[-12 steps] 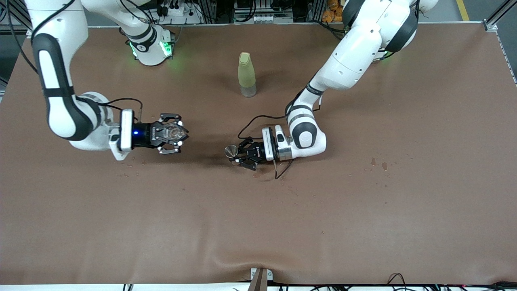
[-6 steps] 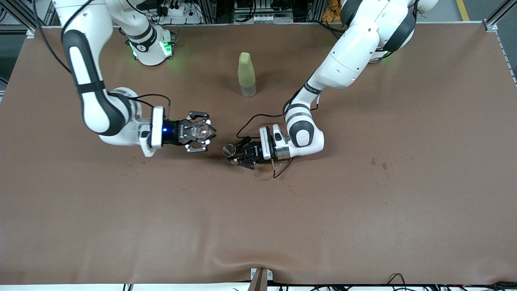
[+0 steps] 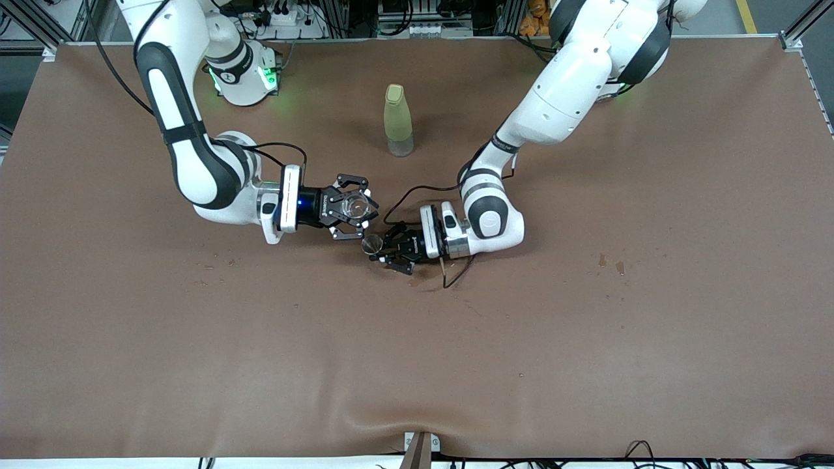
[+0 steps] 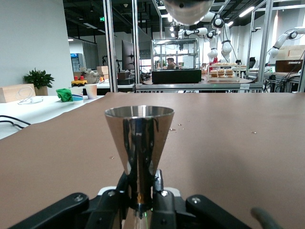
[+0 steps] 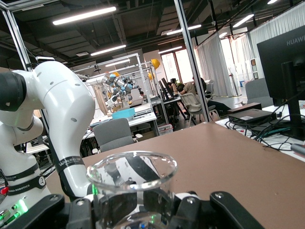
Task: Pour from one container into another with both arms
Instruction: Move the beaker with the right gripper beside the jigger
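Note:
My right gripper [image 3: 355, 208] is shut on a clear glass beaker [image 3: 356, 207], held upright over the middle of the table. In the right wrist view the beaker [image 5: 132, 183] stands between the fingers of that gripper [image 5: 133, 207]. My left gripper [image 3: 383, 251] is shut on a steel cone-shaped jigger [image 3: 372, 244], upright and low over the table. The left wrist view shows the jigger [image 4: 139, 138] clamped at its waist by the left gripper [image 4: 141, 193]. The beaker's base [image 4: 188, 10] hangs higher than the jigger's rim and close beside it.
A yellow-green bottle [image 3: 398, 120] stands upright farther from the front camera than both grippers, between the two arms. Small dark stains [image 3: 609, 262] mark the brown table cover toward the left arm's end. A cable [image 3: 449, 277] loops under the left wrist.
The right arm has swung toward the left gripper, carrying the beaker from well apart to right beside the jigger. The left gripper has barely moved.

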`<state>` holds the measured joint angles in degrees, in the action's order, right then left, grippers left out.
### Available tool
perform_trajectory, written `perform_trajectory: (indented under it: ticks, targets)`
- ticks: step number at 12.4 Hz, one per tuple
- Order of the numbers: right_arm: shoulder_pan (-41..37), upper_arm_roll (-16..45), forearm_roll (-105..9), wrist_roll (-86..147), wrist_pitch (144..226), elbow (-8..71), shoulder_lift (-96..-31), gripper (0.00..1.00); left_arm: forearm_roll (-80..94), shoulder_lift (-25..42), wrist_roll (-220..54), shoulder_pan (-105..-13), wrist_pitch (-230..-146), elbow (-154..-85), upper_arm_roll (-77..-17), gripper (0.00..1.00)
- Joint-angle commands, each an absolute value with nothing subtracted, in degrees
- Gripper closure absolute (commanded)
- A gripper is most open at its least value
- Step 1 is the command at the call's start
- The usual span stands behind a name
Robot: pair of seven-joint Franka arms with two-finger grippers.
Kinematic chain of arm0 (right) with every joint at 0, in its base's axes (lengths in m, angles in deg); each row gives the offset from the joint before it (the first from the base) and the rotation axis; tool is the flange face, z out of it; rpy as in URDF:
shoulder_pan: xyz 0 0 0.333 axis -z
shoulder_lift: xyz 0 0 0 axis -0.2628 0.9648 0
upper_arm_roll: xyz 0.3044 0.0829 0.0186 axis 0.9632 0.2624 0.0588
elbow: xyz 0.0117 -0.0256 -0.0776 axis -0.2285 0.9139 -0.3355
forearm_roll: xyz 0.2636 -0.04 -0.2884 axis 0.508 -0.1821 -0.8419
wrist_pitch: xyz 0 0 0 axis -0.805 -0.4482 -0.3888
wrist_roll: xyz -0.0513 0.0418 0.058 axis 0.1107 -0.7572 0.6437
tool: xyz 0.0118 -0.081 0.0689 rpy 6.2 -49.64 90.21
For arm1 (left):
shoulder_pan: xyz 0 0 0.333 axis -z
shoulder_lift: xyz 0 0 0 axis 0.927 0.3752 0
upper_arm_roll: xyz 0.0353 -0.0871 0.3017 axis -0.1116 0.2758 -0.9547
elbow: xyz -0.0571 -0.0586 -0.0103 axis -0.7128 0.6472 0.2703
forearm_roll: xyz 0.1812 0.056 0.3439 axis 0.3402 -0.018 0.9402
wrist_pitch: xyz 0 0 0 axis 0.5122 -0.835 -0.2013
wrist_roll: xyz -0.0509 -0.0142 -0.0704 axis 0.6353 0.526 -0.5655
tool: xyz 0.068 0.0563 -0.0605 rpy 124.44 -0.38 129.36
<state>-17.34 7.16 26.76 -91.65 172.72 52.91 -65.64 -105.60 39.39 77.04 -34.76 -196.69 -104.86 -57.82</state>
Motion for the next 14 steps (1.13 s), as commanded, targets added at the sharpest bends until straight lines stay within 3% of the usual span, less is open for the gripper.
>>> perform_trajectory:
  ticks: [1,7,14]
  targets:
    - [-17.7,7.1,29.2,-92.8,172.9,53.9,-64.4,1.00,-108.2,40.0,78.6,-34.7,-195.0,-104.1,-58.0,1.00]
    - [-18.2,7.7,32.8,-96.8,172.5,54.1,-60.1,1.00,-108.9,40.1,79.7,-34.7,-194.3,-104.1,-57.8,1.00]
    - [-18.1,10.4,35.9,-89.3,172.2,58.1,-61.2,1.00,-109.0,40.0,80.1,-34.7,-194.3,-104.2,-57.8,1.00]
